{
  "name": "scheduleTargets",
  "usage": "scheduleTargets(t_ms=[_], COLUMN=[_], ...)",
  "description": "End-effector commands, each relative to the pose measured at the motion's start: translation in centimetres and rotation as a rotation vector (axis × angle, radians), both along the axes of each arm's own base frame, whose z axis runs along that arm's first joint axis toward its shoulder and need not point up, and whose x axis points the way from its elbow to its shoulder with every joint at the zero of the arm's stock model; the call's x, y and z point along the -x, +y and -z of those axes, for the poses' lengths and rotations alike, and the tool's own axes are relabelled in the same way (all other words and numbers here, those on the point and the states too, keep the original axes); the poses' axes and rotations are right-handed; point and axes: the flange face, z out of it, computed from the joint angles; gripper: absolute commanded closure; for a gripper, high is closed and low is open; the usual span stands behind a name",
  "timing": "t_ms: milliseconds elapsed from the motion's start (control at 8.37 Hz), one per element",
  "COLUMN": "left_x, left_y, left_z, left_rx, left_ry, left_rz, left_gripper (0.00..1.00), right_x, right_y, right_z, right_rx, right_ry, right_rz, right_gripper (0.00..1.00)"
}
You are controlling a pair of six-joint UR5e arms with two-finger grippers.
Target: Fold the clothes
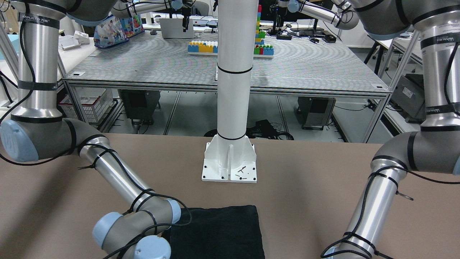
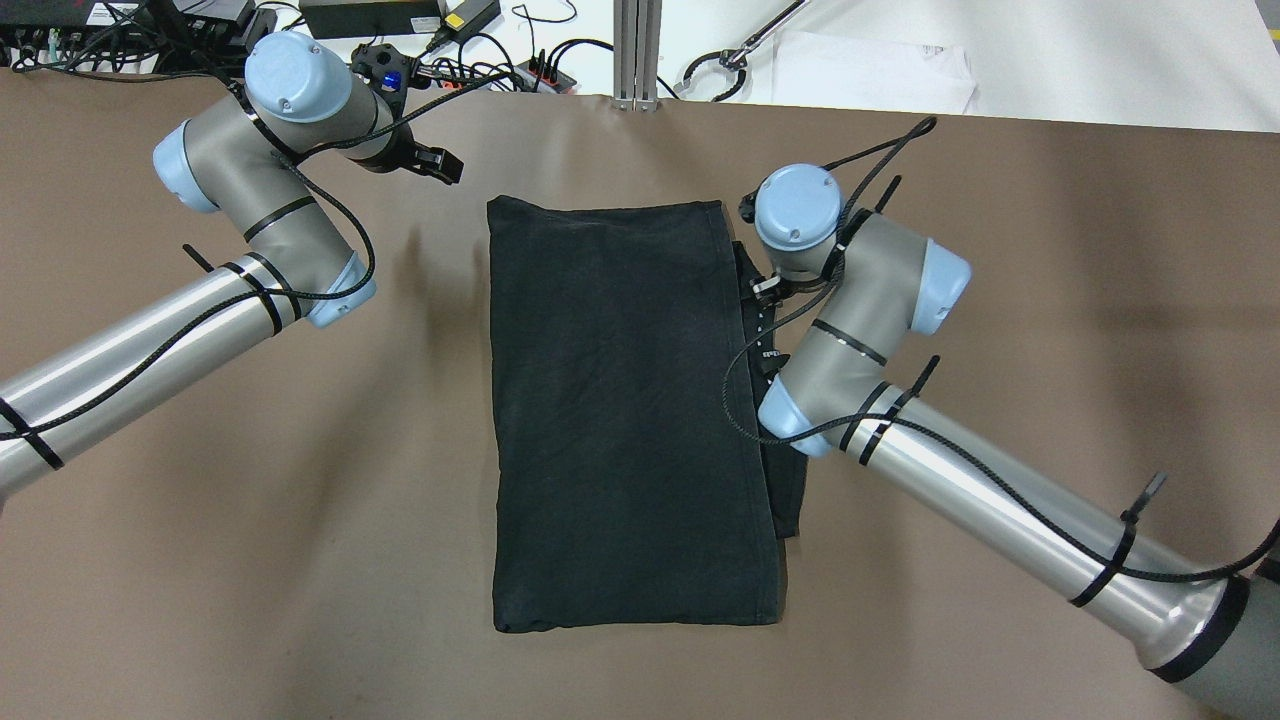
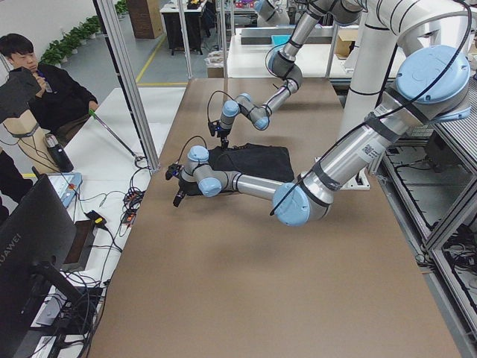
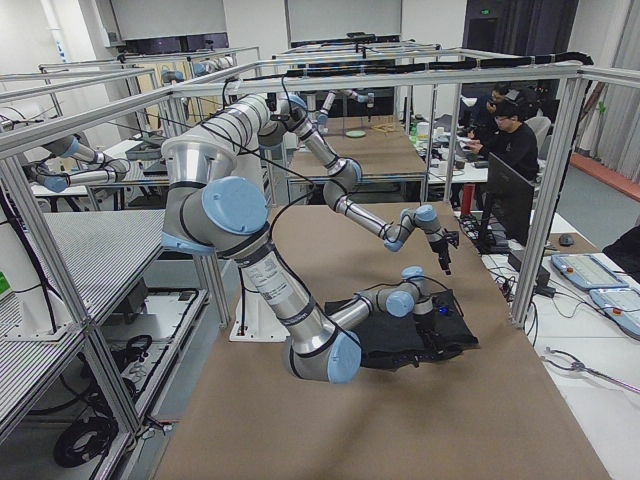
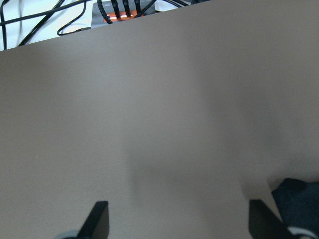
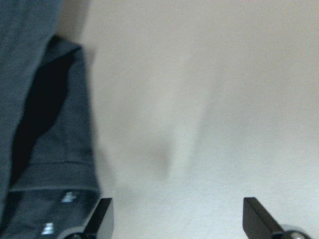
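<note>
The black cloth (image 2: 630,410) lies flat on the brown table as a folded rectangle, with a lower layer sticking out along its right edge (image 2: 785,480). It also shows in the front-facing view (image 1: 219,230). My left gripper (image 2: 440,165) hovers just beyond the cloth's far left corner. In the left wrist view (image 5: 179,221) it is open and empty, with the cloth corner (image 5: 299,199) at the lower right. My right gripper (image 6: 177,219) is open and empty over bare table, with the cloth's right edge (image 6: 45,124) beside it. In the overhead view it sits mostly under its wrist (image 2: 765,295).
The white post base (image 1: 230,162) stands on the table's robot side. Cables and power units (image 2: 400,20) and a white sheet (image 2: 870,70) lie past the far edge. A seated operator (image 3: 45,89) and a monitor (image 3: 30,253) are beside the table.
</note>
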Motion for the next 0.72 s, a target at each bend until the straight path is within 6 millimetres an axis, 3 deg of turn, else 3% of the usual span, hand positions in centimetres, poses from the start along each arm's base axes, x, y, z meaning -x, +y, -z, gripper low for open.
scheduleTargets(t_ms=[0,120,359,598], left_x=[0.2,0.4,2.0,1.8], left_y=[0.6,1.4,3.9,8.8], left_z=[0.1,-0.2,-2.2,-3.6], left_rx=[0.006,0.028,0.062,0.216], left_ry=[0.024,0.055,0.094,0.231], left_rz=[-0.020,-0.028,0.003,-0.053], left_gripper=[0.00,0.00,0.00,0.00], right_x=[-6.9,-7.5,-8.4,-10.1], right_y=[-3.6,-2.9,0.3,2.6], right_z=[0.2,2.9,4.2,4.4], right_rx=[-0.032,-0.067,-0.062,-0.108], right_ry=[-0.004,-0.047,-0.176,-0.238], right_rz=[-0.013,-0.019,-0.107,-0.113], right_gripper=[0.07,0.07,0.06,0.06])
